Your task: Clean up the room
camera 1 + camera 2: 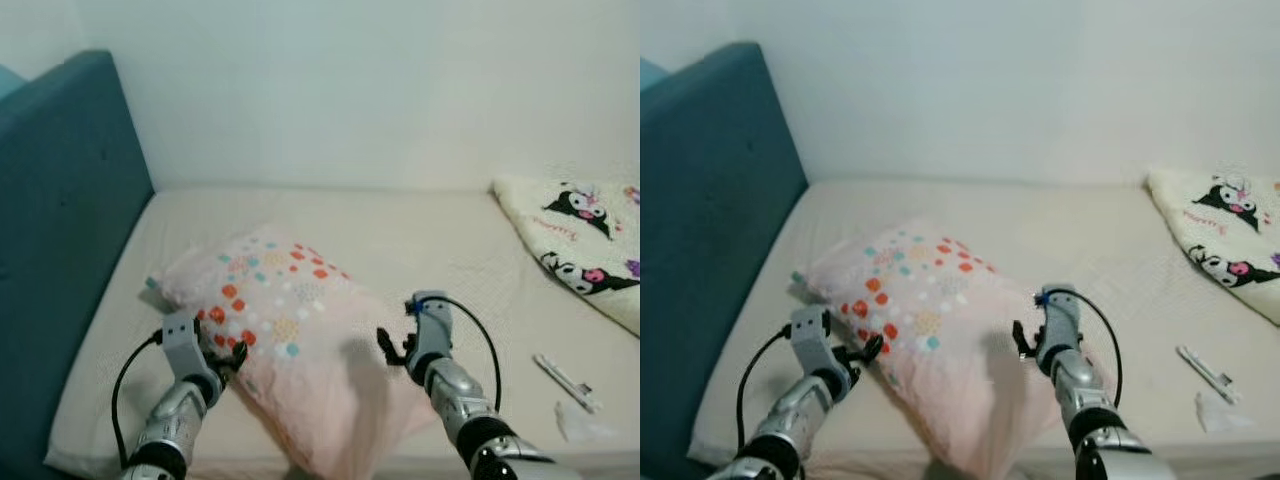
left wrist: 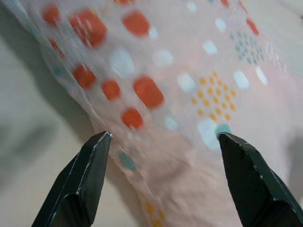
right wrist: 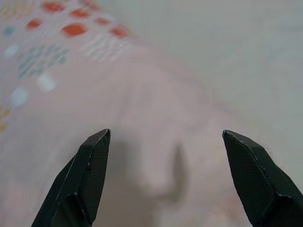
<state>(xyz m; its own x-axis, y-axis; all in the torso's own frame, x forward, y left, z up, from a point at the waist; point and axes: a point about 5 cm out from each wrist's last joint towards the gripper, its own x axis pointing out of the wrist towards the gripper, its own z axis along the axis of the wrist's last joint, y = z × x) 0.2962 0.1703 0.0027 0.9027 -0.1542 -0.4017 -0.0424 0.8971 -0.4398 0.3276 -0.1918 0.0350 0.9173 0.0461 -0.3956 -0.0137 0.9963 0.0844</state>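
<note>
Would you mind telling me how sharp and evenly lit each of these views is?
Left and right eye views: soft, even light, mild blur, a faint shadow on the pillow beside the right gripper. Left wrist view: the open left gripper is crisp, the nearest fabric smeared. Right wrist view: fingers sharp, the pillow hazy with their shadows.

Teal headboard (image 1: 60, 230), white wall (image 1: 380, 90)

2 silver arms, black cables, black-fingered pincers; possibly a blue wrist mark.
</note>
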